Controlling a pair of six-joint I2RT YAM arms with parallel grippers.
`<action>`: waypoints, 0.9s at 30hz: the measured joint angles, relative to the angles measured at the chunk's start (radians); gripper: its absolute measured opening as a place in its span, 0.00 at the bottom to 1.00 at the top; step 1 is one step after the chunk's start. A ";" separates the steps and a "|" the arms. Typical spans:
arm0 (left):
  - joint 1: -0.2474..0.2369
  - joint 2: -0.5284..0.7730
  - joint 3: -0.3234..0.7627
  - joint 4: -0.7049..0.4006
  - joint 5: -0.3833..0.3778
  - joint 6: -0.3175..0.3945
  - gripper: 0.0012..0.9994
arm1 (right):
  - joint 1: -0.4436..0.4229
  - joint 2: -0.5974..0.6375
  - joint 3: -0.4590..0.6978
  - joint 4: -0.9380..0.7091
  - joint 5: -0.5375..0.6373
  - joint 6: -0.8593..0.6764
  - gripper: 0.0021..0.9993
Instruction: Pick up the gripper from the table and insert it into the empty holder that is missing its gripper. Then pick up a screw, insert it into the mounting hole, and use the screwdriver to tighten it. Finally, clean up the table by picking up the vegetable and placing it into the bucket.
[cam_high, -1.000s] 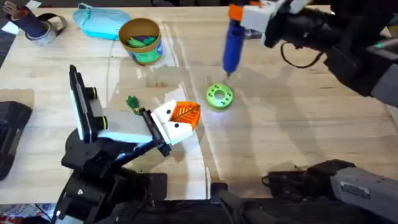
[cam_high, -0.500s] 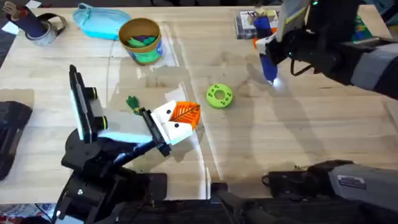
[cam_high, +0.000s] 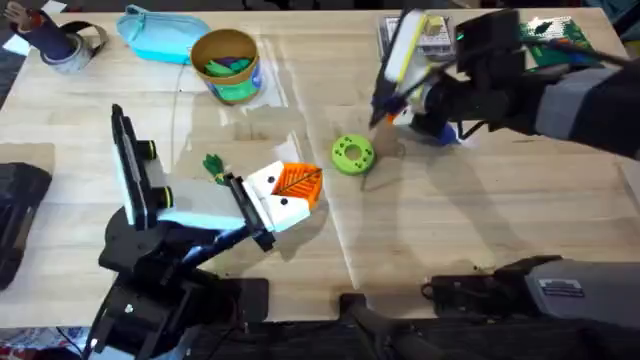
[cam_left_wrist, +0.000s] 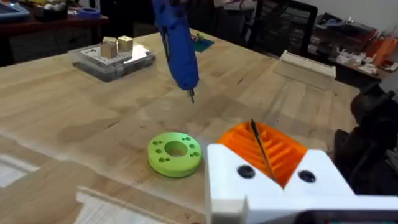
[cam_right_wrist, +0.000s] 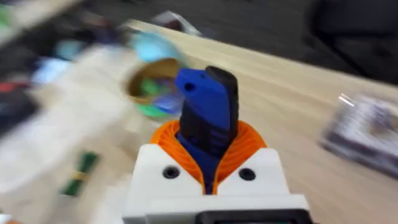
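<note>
We judge the screwing step to be in hand, with the vegetable clean-up still ahead. Our right gripper (cam_right_wrist: 208, 177) is closed around the screwdriver (cam_left_wrist: 176, 46), whose blue body we see wedged between the orange pads in the right wrist view; in the left wrist view its thin tip hangs above the table (cam_high: 480, 220), off the wood and well apart from the holder (cam_high: 272, 200). The orange gripper (cam_high: 297, 182) already sits in that white holder on the end of our left arm, so the insertion looks done. Whether our left gripper's own fingers are apart or together we cannot tell. We cannot tell either whether a screw sits in the mounting hole; the dark dots on the holder face are too small to read. The next move calls for lining the tip up square with that hole, keeping the tool from slipping. A green disc (cam_high: 352, 154) lies on the wood between tool and holder, and a small green vegetable (cam_high: 213, 165) lies just beside the holder. The bucket (cam_high: 227, 64) stands at the far side, beside a light blue tray (cam_high: 158, 36). A clear box (cam_left_wrist: 112, 57) rests farther off, and chairs and cluttered desks fill the room behind.
</note>
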 joint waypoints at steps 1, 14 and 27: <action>0.000 0.000 0.000 0.000 0.000 0.000 0.01 | 0.014 0.010 0.000 -0.014 0.000 -0.073 0.04; 0.000 0.000 0.000 0.000 0.000 0.000 0.01 | 0.145 0.034 0.000 0.037 0.053 -0.301 0.05; 0.000 0.000 0.000 0.000 0.000 0.000 0.01 | 0.110 0.080 0.001 0.066 0.084 -0.263 0.04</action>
